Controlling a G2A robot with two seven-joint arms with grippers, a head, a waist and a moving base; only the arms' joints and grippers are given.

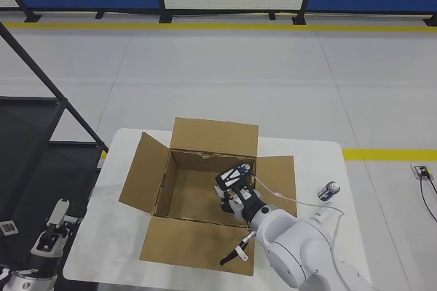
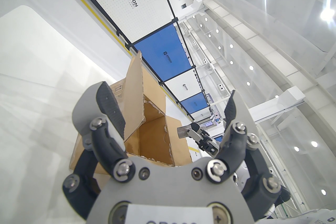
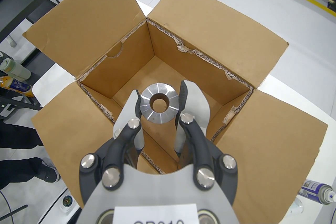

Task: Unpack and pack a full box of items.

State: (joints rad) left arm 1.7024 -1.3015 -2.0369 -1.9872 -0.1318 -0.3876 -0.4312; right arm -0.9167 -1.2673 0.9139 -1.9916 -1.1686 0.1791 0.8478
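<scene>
top view: 1 cardboard box on the white table, all 4 flaps folded out flat-ish, opening facing up. count on the table outside the box: 1 spray can, upright, off the box's right flap and not touching it.

right gripper sits over the box opening, toward its right wall. right wrist view: right gripper is clamped on 1 metal ring, a short steel piece with a round bore through the middle and radial lines on its face. one finger on each side of the ring, 2 fingers total, both pressed against its rim. ring hangs above the box floor, brown cardboard showing straight below it. can't tell how far down inside the walls it is. same spray can shows past the near-right flap, white cap.

left wrist view: left gripper is spread wide with nothing between its 2 ribbed pads. it points up past the box from above table height, well apart from it. in the top view the left arm is parked off the table's left edge, beside 1 black rack frame.
</scene>
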